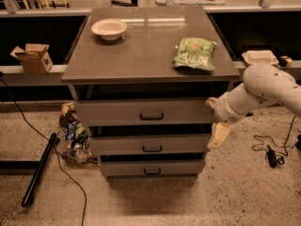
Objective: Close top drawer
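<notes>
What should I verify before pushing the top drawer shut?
1. Top drawer sticks out, needs closing: ok.
2. Gripper sits beside the drawer front's right end: ok.
3. Gripper touching the front: cannot tell.
4. Drawer interior free of protruding items: cannot tell, too dark.
5. Green snack bag and white bowl lie on the cabinet top, not overhanging: ok.

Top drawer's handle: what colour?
Black handle, camera view; tool at the top drawer's right end.
</notes>
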Motion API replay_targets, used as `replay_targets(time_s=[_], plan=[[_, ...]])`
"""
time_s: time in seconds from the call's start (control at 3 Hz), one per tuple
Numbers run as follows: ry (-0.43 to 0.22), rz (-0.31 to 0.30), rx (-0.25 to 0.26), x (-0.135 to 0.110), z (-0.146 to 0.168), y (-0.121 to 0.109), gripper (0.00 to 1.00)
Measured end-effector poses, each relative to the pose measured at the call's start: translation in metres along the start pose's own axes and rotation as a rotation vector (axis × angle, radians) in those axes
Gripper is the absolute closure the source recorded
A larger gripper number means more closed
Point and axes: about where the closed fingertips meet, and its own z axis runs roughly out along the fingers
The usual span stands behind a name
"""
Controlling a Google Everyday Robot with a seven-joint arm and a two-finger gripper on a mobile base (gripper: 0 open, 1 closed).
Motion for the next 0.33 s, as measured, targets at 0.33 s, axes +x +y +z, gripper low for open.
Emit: replay_targets(time_s=[0.33], plan=[[0.014, 0.045, 0.013, 0.0132, -0.0288, 0.0142, 0.0]])
